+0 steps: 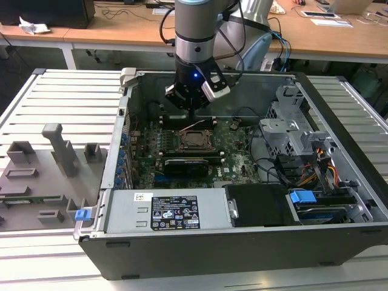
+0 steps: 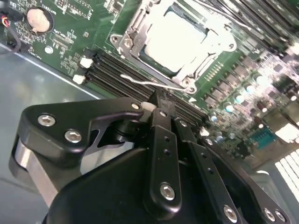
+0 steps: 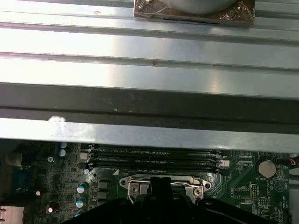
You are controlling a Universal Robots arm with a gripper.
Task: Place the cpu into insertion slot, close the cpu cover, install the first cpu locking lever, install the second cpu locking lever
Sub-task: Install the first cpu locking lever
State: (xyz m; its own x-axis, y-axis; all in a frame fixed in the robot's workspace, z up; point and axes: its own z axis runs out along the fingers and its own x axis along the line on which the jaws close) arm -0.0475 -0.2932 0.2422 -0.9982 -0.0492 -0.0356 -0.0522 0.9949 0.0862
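Slippage is judged the chief risk: the gripper is seen with its fingers pressed together just beside the thin wire lever, and the wire is not pinched between them. If the lever is caught off-centre, it may spring free, strike the memory slots, or be left unlatched. The cpu is seated in the insertion slot, with the cpu cover laid down around it; a sideways push could be passed on to that cover. The motherboard is held in an open case, which is set on a white slatted table. Wooden desks are seen behind, and working room between the case walls is judged tight.
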